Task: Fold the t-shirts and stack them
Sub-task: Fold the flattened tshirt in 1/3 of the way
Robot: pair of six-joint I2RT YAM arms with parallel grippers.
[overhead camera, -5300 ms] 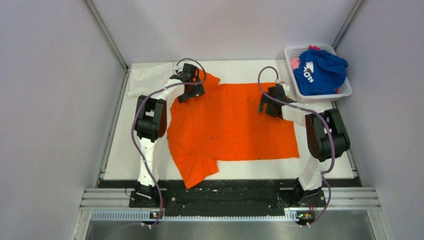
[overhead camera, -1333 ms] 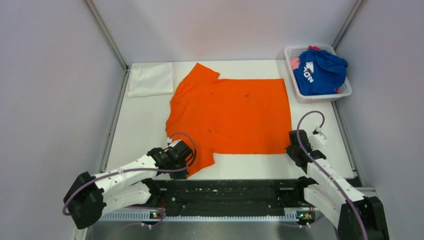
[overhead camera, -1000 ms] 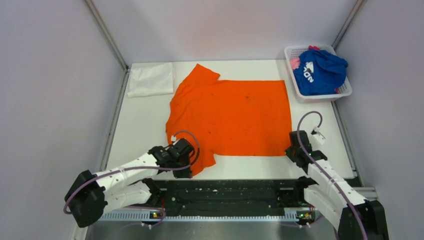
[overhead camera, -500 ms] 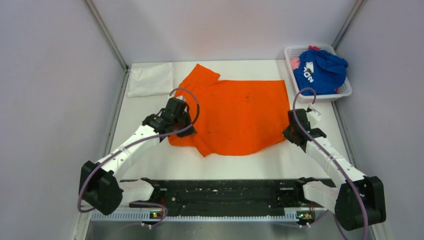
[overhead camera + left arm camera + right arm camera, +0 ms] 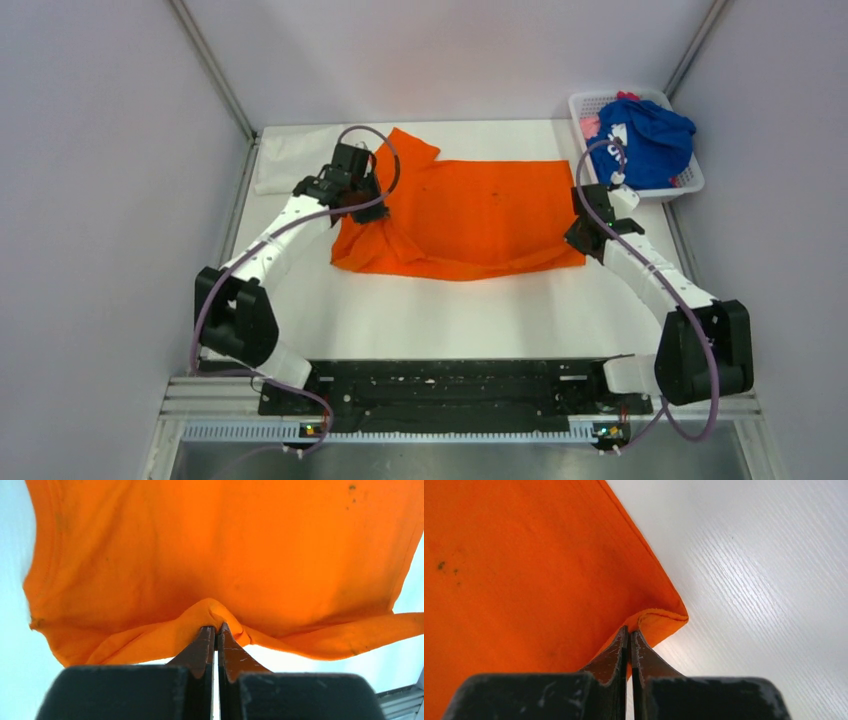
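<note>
Orange t-shirt (image 5: 480, 215) tight in left gripper (image 5: 216, 630) and right gripper (image 5: 629, 632) alike.

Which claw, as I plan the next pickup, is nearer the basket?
Right. The right claw is in front of the basket; the left claw is across the orange shirt.

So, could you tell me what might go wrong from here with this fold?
The left pincer and right pincer each pinch only a small pucker of the orange t-shirt, so it may slip free. The held edge sags between them, so the fold may land creased.
</note>
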